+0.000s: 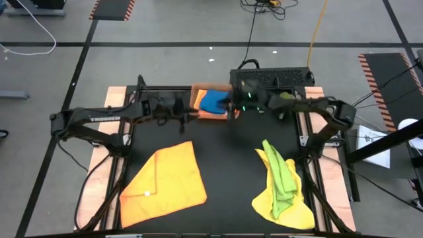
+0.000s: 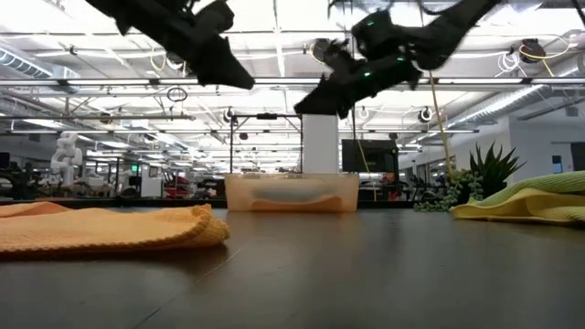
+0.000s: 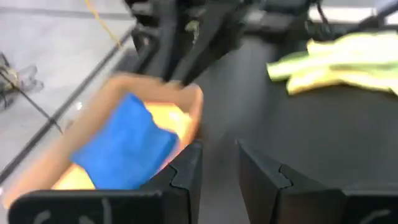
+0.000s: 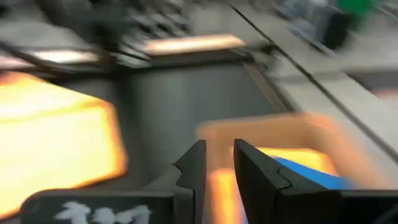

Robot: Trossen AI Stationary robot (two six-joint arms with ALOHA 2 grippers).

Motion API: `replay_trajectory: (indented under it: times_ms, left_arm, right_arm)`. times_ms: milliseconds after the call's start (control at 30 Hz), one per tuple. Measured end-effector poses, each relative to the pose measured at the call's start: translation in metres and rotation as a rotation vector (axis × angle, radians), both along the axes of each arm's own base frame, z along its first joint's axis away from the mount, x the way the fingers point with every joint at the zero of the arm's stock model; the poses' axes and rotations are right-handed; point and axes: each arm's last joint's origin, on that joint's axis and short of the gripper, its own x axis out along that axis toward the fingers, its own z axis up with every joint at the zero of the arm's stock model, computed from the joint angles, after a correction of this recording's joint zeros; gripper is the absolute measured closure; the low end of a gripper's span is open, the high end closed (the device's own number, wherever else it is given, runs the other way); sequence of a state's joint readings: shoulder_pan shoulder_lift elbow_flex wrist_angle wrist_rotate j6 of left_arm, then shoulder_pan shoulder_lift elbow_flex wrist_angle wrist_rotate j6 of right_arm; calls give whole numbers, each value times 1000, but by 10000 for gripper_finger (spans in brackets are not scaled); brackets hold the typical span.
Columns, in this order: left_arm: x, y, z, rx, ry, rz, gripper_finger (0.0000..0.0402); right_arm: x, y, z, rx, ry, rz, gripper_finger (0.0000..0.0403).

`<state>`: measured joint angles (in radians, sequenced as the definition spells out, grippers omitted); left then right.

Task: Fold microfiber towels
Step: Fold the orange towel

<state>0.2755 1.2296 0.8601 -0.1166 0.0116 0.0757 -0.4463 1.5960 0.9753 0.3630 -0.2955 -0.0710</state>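
Both claws, left claw (image 3: pixel 214 177) and right claw (image 4: pixel 217 168), are hanging released over the tray (image 1: pixel 215 114), maybe dropping off the blue towel (image 1: pixel 213 101).

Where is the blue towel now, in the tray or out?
In: the blue towel lies inside the tray, on top of an orange cloth.

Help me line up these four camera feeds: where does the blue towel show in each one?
High view: the blue towel lies in the tray at the table's far edge, between the two grippers.
Low view: not visible; only the tray's wall shows, centre.
Left wrist view: lower left, inside the tray.
Right wrist view: lower right, a blue strip in the tray.
Shared landmark: the orange-brown tray.
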Motion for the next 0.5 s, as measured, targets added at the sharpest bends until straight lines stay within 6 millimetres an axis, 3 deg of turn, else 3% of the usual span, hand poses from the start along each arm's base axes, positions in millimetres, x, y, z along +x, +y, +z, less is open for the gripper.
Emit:
replay_trajectory:
  times_ms: [200,333,500]
  left_arm:
    - [-1,-39,-38,-84,65,-58,305]
    - [-11,-54,-73,-158,81,-12,305]
    - [-25,-66,-102,-258,16,86,305]
  right_arm:
    - [-19,66,-29,17,-256,170,332]
    - [-33,104,-46,37,-307,234,332]
    - [-42,138,-59,34,-289,215,332]
